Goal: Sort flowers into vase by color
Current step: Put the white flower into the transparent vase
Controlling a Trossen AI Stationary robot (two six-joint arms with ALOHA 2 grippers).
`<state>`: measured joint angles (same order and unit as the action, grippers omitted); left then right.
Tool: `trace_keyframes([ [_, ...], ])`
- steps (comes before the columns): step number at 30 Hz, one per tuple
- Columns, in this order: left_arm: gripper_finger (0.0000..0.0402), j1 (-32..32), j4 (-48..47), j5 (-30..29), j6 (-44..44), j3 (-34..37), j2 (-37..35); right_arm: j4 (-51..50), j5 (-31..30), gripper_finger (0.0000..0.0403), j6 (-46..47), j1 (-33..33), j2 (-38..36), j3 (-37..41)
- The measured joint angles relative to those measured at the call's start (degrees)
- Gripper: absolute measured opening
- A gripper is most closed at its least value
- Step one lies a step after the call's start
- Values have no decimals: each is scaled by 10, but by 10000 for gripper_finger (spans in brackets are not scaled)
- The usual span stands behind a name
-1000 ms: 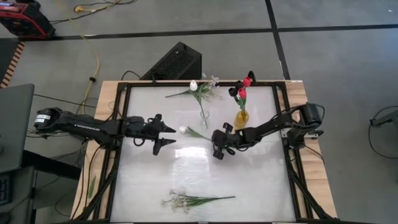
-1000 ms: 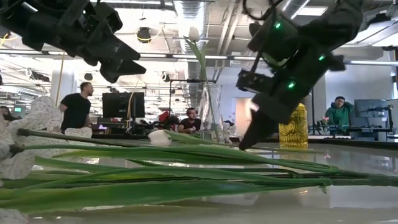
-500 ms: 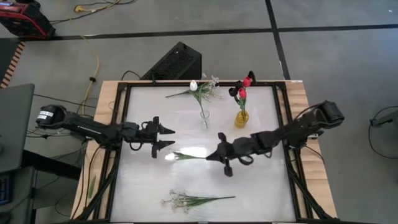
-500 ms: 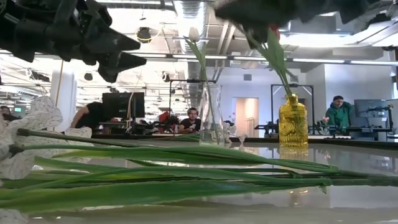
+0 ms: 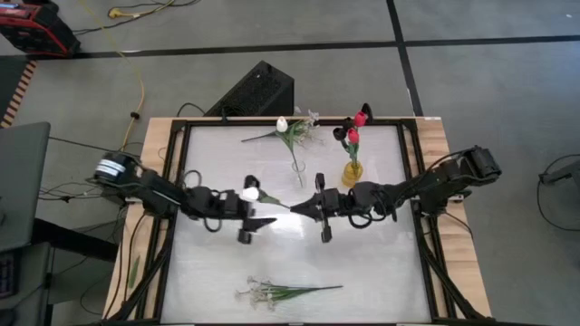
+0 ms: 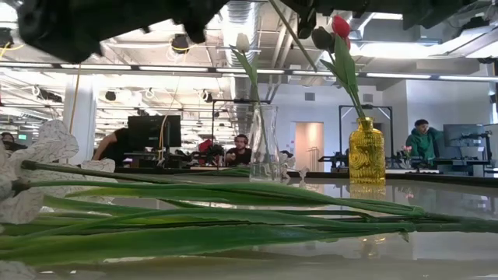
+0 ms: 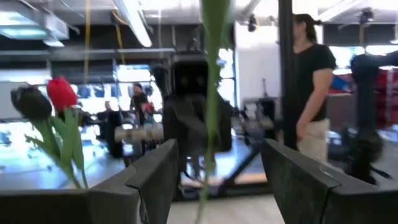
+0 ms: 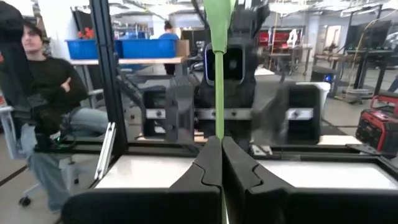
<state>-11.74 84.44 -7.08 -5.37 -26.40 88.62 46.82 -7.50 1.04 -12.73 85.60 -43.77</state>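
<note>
The right tool (image 5: 313, 207) is pinching the green stem of a white tulip (image 5: 250, 193) and holds it up over the middle of the bench (image 5: 362, 263). The left tool (image 5: 256, 220) faces it with its fingers (image 7: 155, 177) spread wide on both sides of the stem. White sprigs (image 5: 263, 292) lie near the front edge.

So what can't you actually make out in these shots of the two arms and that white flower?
- Right gripper: clamped on the white tulip's stem; the bloom is cut off by the right wrist view's top edge.
- Left gripper: open around the stem; contact unclear, left wrist view blurred.
- Low view: both grippers cropped at the top.
</note>
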Motion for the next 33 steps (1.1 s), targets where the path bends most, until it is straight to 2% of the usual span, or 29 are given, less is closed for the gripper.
trace_keyframes([
  [4, 222, 1, -19, -26, -14, -77, 45, -7, 1, 20, 4, 1, 0, 0],
  [7, 222, 2, -39, -49, -26, -106, 53, -8, 1, 20, 4, -5, 0, 0],
  [19, 214, -4, -40, -48, -32, -107, 47, -7, 1, 20, -26, -14, 0, 0],
  [21, 193, -4, -33, -48, -33, -107, 47, -6, 1, 21, -26, -14, 0, 0],
  [23, 155, -4, -32, -47, -34, -107, 47, -5, 0, 24, -29, -14, 0, 0],
  [27, 36, -5, -34, -41, -37, -107, 47, -5, -3, 42, -30, -13, 0, 0],
  [28, 19, -5, -34, -41, -39, -107, 47, -7, -3, 48, -30, -12, 0, 0],
  [33, 2, -5, -37, -60, -33, -107, 45, -11, -3, 77, -74, -6, 0, 0],
])
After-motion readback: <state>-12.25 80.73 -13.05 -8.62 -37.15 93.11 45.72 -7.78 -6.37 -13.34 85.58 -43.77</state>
